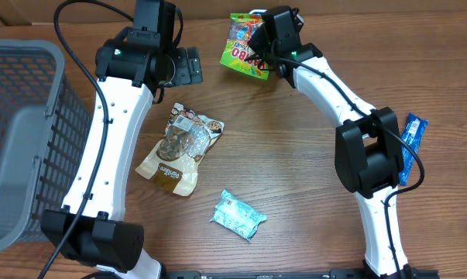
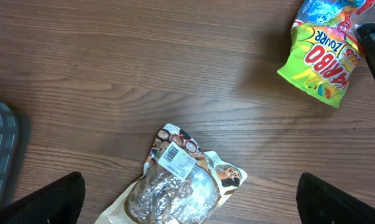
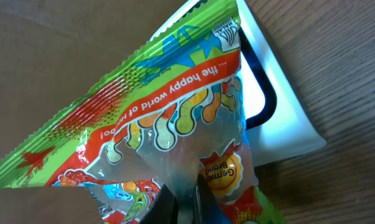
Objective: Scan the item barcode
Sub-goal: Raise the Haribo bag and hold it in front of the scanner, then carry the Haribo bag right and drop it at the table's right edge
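Clamping the gummy bag [image 1: 241,56], the right gripper [image 1: 262,62] hangs beyond the brown pouch [image 1: 179,147].
Left gripper [image 1: 188,67] hovers near that pouch's far end, jaws wide apart.

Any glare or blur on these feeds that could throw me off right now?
Right wrist: the gummy bag fills the frame, with sheen on its clear window; the white object behind it is nearly blown out. Left wrist: sharp; the bars on the snack pouch label show; its own fingers are dark and soft. Overhead: even light, faint shadows.
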Controlling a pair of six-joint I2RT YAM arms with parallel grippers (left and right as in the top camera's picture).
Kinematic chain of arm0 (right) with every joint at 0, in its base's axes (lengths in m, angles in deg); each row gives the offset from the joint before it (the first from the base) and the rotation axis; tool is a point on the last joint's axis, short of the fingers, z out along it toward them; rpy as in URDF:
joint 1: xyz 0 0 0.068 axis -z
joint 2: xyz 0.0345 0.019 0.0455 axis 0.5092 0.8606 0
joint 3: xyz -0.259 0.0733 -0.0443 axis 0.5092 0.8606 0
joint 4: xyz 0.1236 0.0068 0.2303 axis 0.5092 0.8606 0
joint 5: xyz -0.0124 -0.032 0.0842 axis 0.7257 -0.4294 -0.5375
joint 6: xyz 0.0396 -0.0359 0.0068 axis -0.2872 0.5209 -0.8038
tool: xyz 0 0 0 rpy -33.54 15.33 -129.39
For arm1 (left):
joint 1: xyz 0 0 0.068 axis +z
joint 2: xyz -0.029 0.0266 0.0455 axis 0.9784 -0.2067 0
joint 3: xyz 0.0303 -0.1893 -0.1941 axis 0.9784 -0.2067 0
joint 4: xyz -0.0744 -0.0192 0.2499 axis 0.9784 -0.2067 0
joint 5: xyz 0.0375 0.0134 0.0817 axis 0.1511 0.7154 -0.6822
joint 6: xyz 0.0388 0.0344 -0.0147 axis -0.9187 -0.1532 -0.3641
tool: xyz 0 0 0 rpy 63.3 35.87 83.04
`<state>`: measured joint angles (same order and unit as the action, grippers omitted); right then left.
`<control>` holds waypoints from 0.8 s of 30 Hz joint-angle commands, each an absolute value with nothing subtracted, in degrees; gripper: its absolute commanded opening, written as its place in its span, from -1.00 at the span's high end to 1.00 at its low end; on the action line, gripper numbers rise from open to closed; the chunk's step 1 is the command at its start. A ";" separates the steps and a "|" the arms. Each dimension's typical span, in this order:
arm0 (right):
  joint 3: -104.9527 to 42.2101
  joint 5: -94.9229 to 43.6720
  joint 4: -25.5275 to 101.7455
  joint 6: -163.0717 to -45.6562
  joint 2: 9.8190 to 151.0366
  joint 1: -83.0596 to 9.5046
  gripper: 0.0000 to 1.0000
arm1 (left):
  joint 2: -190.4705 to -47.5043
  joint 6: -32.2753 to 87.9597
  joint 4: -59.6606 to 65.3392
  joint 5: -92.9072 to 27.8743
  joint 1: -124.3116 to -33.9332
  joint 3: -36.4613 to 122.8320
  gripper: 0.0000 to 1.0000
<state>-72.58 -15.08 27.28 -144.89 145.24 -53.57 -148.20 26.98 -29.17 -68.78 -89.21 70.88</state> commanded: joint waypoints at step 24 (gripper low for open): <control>-76.19 -20.24 57.79 -113.35 121.49 -53.66 0.93 | -147.35 25.69 -29.15 -69.10 -88.97 71.80 -1.00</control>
